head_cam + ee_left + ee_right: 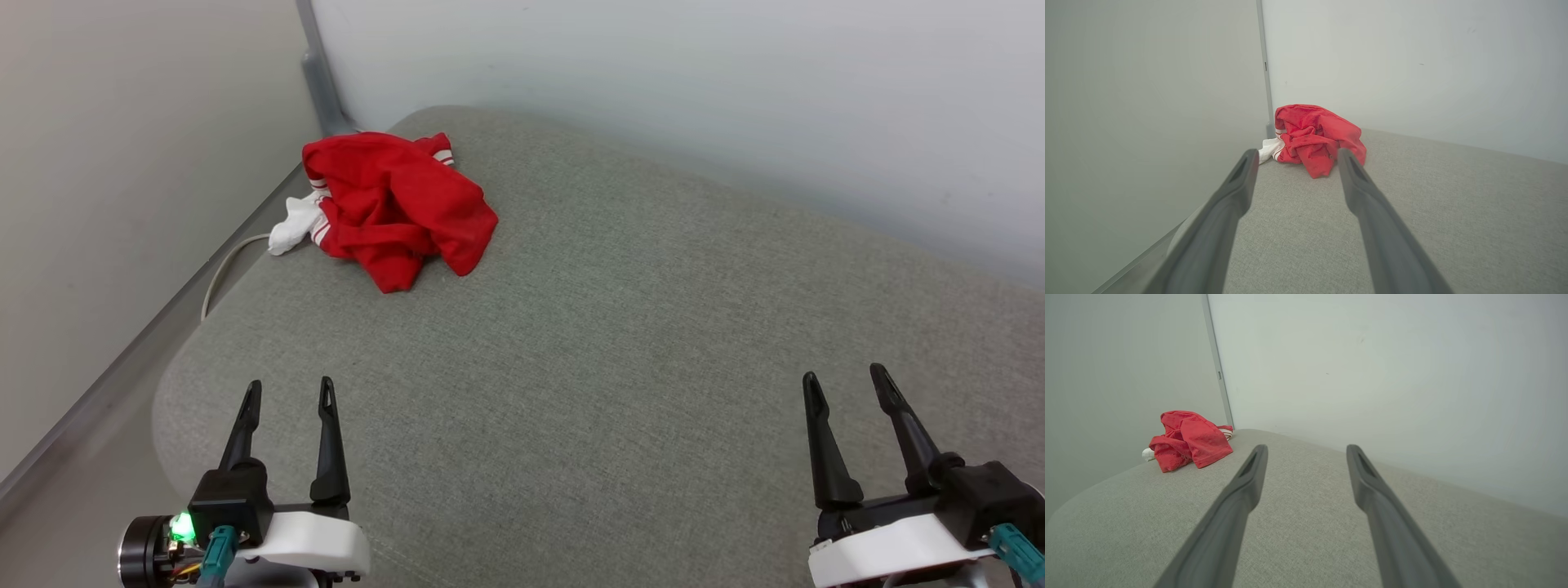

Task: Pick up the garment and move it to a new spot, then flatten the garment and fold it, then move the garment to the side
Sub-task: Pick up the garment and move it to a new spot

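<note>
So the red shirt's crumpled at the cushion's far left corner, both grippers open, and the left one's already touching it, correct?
No: the left gripper is not touching the red shirt; the head view shows it well short, near the front edge of the cushion. The rest holds: it and the right gripper are open.

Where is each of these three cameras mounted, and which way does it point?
Head view: on the robot's head, looking forward and down at the grey cushion; left claw and right claw show below, both open.
Left wrist view: on the left wrist, looking along that claw's fingers towards the crumpled red garment.
Right wrist view: on the right wrist, looking past its fingers towards the wall.
All three show the garment.
</note>
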You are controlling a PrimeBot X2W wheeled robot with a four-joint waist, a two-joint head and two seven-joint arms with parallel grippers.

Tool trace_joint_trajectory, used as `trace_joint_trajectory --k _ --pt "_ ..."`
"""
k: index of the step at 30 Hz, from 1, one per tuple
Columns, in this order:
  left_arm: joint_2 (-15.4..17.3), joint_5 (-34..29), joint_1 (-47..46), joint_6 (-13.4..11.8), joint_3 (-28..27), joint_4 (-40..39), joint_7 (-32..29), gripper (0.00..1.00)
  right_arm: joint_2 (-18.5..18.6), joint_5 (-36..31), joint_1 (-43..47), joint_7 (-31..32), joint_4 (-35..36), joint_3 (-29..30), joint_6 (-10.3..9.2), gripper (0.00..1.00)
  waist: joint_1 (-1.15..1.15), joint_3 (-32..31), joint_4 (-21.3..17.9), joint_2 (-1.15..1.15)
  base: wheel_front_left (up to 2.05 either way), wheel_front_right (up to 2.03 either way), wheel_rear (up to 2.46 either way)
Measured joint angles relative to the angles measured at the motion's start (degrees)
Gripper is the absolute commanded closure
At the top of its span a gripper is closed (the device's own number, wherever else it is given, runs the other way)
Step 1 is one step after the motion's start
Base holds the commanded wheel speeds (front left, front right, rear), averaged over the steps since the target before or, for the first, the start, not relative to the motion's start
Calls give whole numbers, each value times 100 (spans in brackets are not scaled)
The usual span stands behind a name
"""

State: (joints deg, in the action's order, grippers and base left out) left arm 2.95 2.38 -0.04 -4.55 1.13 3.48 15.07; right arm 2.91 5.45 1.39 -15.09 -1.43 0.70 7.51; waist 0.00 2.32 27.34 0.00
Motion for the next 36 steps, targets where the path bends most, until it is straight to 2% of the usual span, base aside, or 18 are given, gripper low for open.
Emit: trace_joint_trajectory --k 8,17,24,29,33,36 --pt "0 54 1 -5 -8 -3 0 0 0 -40 -1 0 2 -24 0 0 0 49 96 0 0 0 0" --pt "-5 215 -220 10 -243 23 0 0 0 -111 -65 0 60 -97 0 0 0 208 -132 0 0 0 0" --pt "78 341 -1328 389 -805 109 1 0 -1 -471 -415 0 257 -92 0 0 0 691 -339 0 0 0 0" --pt "222 602 -2384 675 -1452 324 1 0 -2 -798 -756 0 503 -114 0 0 1 1213 -519 0 0 0 0" --pt "394 804 -3123 879 -1733 704 1 0 15 -929 -971 0 751 -109 0 0 1 1659 -683 0 0 0 0" --pt "739 812 -3593 1012 -1816 1156 0 0 82 -960 -1120 0 920 -110 0 0 2 1987 -808 0 0 0 0"
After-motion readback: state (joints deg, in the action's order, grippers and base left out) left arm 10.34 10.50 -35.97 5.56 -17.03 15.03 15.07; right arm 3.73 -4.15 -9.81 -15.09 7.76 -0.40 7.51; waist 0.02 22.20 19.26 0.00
